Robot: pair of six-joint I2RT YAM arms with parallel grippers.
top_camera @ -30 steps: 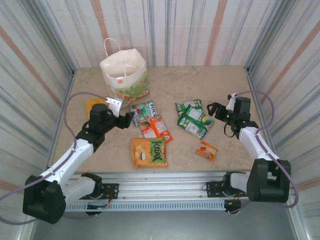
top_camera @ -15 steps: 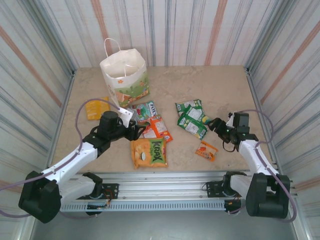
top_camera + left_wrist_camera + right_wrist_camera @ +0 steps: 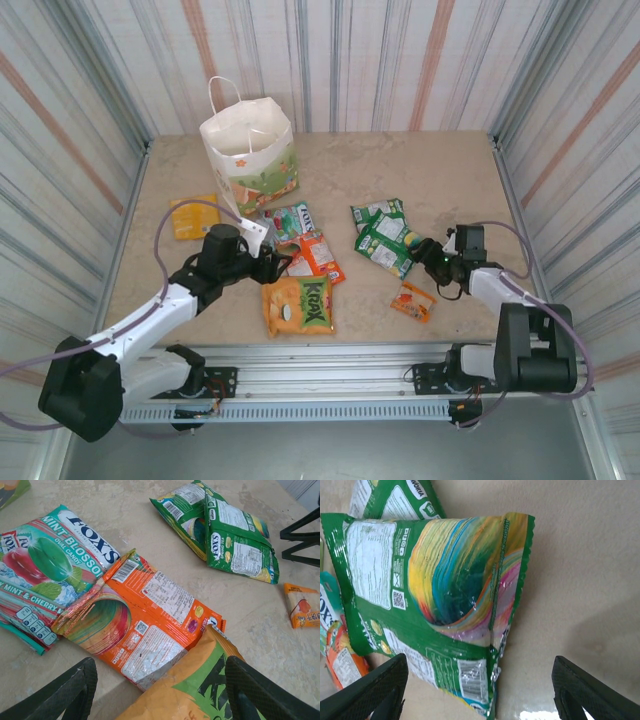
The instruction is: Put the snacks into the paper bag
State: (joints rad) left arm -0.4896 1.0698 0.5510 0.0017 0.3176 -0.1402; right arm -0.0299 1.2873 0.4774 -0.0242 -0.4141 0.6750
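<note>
At the centre of the enclosure, a beige, stone-patterned table (image 3: 420, 170) forms the work surface. It is matt, faintly mottled and slightly stained in the wrist views. Corrugated walls (image 3: 400, 60) with grey, white and rust-coloured vertical stripes close it in on the left, far and right sides. A slotted aluminium rail (image 3: 320, 385) runs along the near edge and carries both arm bases.

The paper bag (image 3: 250, 150) stands upright at the far left of the table, mouth open, one cord handle raised above its rim. The snacks all lie flat on the table, outside the bag:
- A yellow-orange packet (image 3: 187, 217) lies alone near the left wall.
- A mint packet (image 3: 287, 220) lies just in front of the bag, touching a red-orange packet (image 3: 318, 255).
- A large orange packet (image 3: 297, 305) lies nearest the rail, its upper corner overlapping the red-orange one.
- Two green packets (image 3: 383, 240) overlap each other right of centre.
- A tiny orange packet (image 3: 413, 301) lies apart, near the right front.

The left gripper (image 3: 272, 266) hovers low over the junction of the large orange and red-orange packets. Its jaws are spread wide and hold nothing.

The right gripper (image 3: 428, 256) sits low beside the right edge of the green packets. Its jaws are likewise parted, with the nearer green packet lying on the table ahead of them, ungripped.
</note>
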